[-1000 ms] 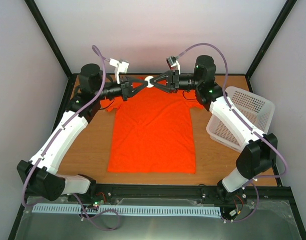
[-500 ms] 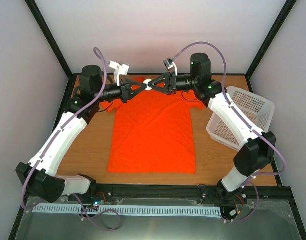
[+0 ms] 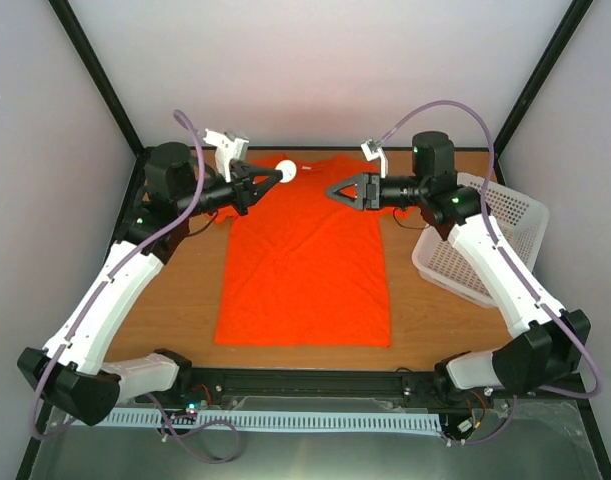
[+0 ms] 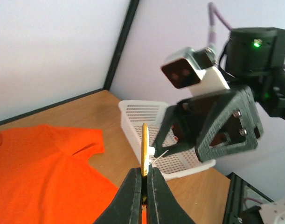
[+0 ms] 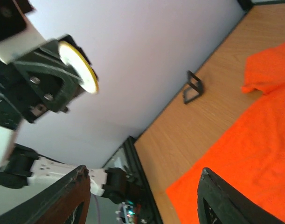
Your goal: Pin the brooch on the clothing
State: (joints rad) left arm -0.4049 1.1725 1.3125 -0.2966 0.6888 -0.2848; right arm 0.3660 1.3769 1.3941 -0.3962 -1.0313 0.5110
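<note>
On your wooden table (image 3: pixel 185 290) lies the orange T-shirt (image 3: pixel 305 270); your left gripper (image 3: pixel 275 175) pinches the brooch (image 3: pixel 285 167) edgewise, while your right gripper (image 3: pixel 332 190) faces it, jaws spread.

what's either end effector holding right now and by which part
The left end effector pinches the brooch by its rim, with most of the disc standing out past the fingertips. The right end effector is open and holds nothing.

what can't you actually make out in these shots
brooch: the left wrist view shows it edge-on, its lower rim hidden by the left claw; the pin is too thin to judge open or shut
T-shirt: both wrist views cut it off at the frame edges
basket: in the top view, the right arm covers part of its inside
small black box: right wrist view only, too small for detail
</note>
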